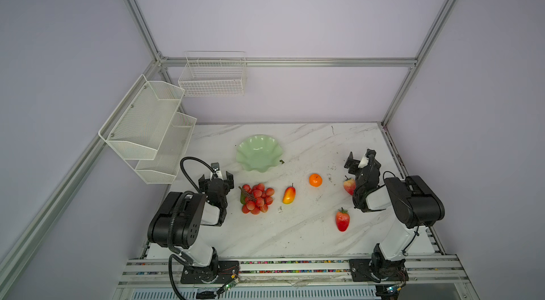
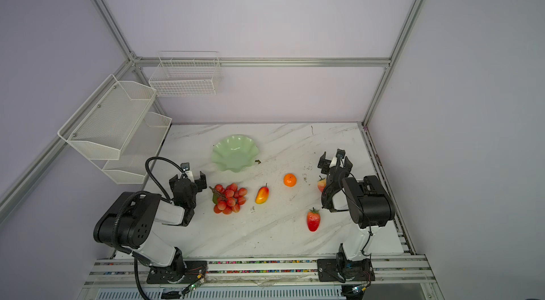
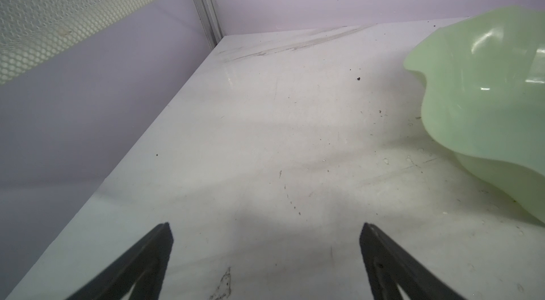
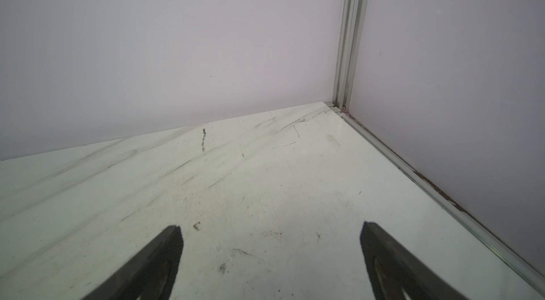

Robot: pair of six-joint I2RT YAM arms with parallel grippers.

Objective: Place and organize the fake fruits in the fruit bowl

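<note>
Mint fruit bowl [image 1: 259, 152], grape bunch [image 1: 257, 198] outside

table [image 1: 295, 236] holds bowl [image 1: 259, 152], grapes [image 1: 258, 198], mango [image 1: 289, 194], orange [image 1: 315, 180], red strawberry [image 1: 342, 219], paler strawberry [image 1: 349, 186].

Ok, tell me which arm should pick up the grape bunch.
Left. The left gripper, open and empty, sits right beside the grape bunch, with the fruit bowl just beyond it. The right gripper, also open, is far off, past the mango and orange.
</note>
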